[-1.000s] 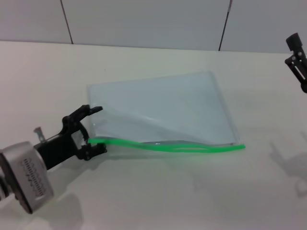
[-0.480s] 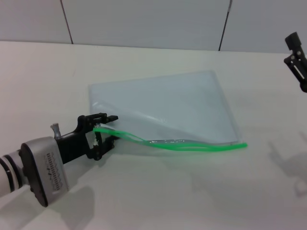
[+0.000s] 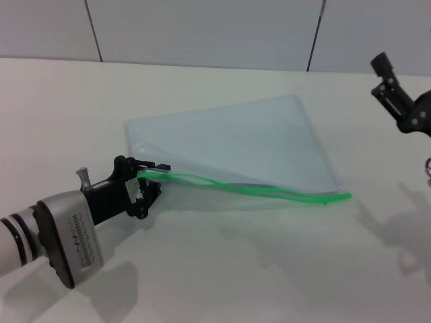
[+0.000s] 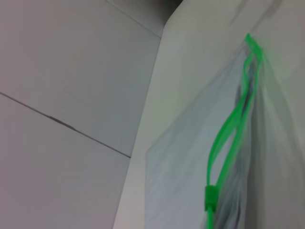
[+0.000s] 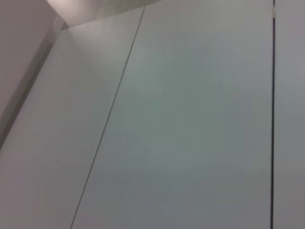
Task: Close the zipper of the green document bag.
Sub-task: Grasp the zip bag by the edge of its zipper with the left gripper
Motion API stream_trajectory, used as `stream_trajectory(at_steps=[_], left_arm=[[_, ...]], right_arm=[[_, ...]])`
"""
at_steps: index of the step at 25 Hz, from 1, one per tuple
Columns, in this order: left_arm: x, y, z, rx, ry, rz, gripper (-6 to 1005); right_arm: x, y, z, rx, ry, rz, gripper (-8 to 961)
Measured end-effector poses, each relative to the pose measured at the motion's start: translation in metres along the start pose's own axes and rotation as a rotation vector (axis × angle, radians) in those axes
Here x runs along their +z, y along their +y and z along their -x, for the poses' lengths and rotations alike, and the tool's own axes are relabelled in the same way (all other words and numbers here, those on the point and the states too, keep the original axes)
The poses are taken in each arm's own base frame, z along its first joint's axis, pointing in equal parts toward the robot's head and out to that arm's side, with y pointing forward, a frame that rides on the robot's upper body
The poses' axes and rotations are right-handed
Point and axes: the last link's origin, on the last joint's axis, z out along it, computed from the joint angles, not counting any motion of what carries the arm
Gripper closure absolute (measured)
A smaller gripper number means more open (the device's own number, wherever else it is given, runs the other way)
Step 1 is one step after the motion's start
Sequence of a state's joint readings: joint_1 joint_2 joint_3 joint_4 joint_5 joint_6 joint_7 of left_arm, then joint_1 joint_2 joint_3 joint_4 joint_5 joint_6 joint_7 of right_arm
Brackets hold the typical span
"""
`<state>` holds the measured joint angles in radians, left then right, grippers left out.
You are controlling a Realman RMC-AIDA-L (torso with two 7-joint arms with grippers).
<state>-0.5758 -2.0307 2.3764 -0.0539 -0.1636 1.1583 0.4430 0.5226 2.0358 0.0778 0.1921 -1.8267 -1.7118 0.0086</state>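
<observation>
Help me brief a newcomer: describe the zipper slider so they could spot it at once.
On the white table lies the green document bag, with its zipper along the near edge. Follow that strip to the end at the left gripper. The slider is the small blocky green piece there, where the two strands join.

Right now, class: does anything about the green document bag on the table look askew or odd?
Yes. The zipper is not flat: its two green strips gape apart and wave along the near edge of the green document bag. The left pincer holds that edge's left end lifted, so the bag lies skewed on the table.
</observation>
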Motion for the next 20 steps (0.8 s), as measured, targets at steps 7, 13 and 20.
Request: stream_trajectory(at_steps=[7,13,20], left_arm=[[0.001,-0.003,0.000,0.029,-0.001,-0.012,911],[0.005,-0.005,-0.003,0.063,0.007,-0.032,921],[0.011,-0.011,-0.009,0.065,0.005,-0.098,930]], right_arm=[[0.011,0.006,-0.008,0.000,0.046,0.065,65],[0.022,0.014,-0.014,-0.019,0.078,0.158,65],[0.036,0.027,-0.021,-0.023,0.116,0.257,68]])
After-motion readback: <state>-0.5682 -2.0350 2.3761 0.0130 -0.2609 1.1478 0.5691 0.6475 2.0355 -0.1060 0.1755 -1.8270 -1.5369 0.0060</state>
